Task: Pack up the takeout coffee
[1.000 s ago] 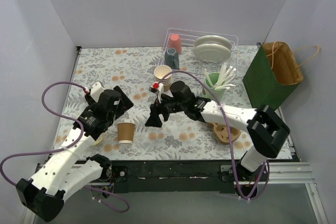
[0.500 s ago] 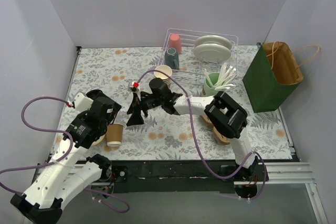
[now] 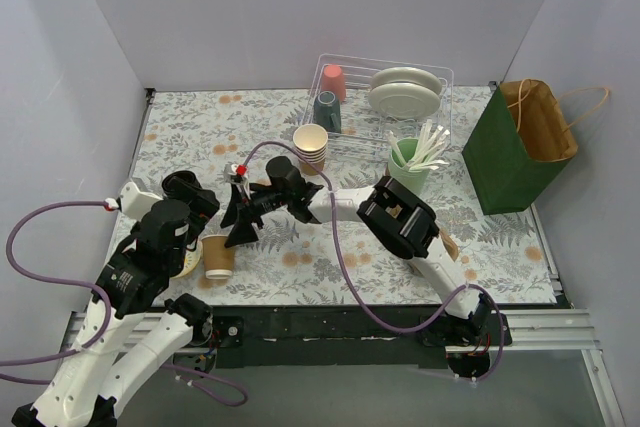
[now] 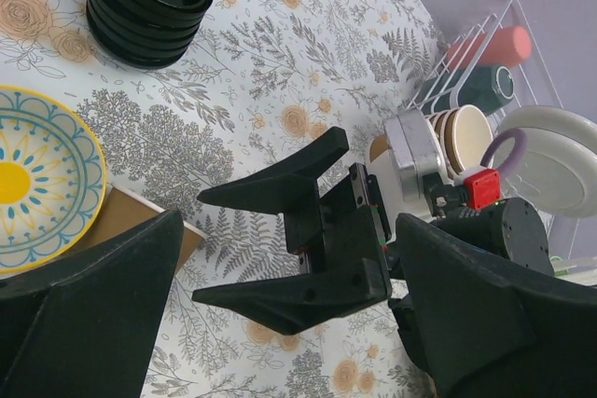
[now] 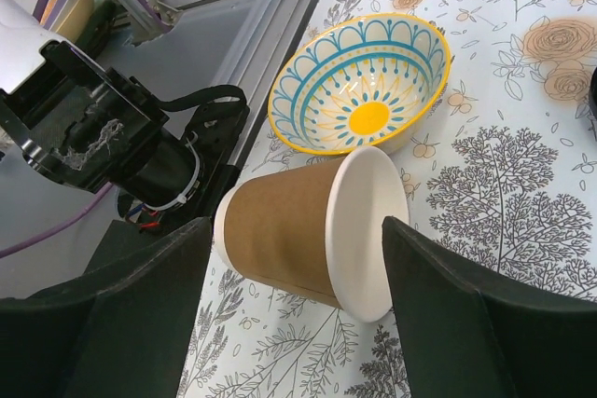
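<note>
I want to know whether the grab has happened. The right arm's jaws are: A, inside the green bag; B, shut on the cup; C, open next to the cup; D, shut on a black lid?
C: the right gripper has its jaws spread wide with nothing between them, and the cup lies free on the table beside the bowl.

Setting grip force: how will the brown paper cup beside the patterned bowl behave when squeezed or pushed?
The paper cup looks thin-walled and lidless, so a firm squeeze would probably dent its rim. It lies on its side, so a sideways push may roll it.
</note>
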